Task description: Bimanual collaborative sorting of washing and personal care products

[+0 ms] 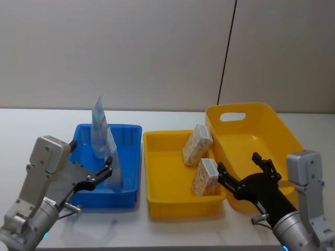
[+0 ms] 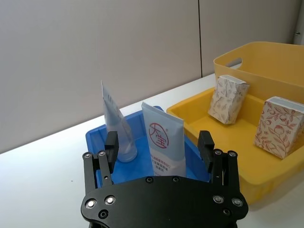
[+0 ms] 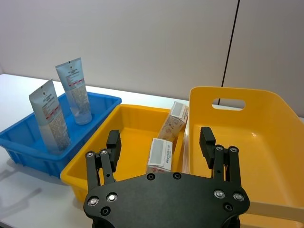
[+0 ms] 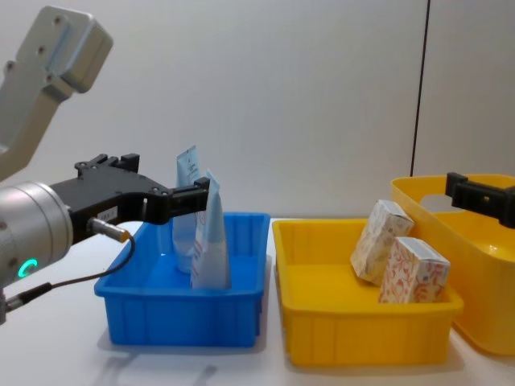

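L gripper (image 2: 158, 143) by tubes (image 1: 99, 129) in blue bin (image 1: 134, 166); R gripper (image 3: 159, 136) near cartons (image 1: 198, 144)

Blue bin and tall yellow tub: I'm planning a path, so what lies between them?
The shallow yellow tray, holding two floral cartons, as the head view shows.

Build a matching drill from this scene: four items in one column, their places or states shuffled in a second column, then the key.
Column 1
1. squeeze tubes
2. floral cartons
3. tall yellow bin
4. left claw

Column 2
A. open, by the blue bin
B. rightmost of the three containers
C. in the shallow yellow tray
D. standing in the blue bin

Pairs: 1-D, 2-C, 3-B, 4-A
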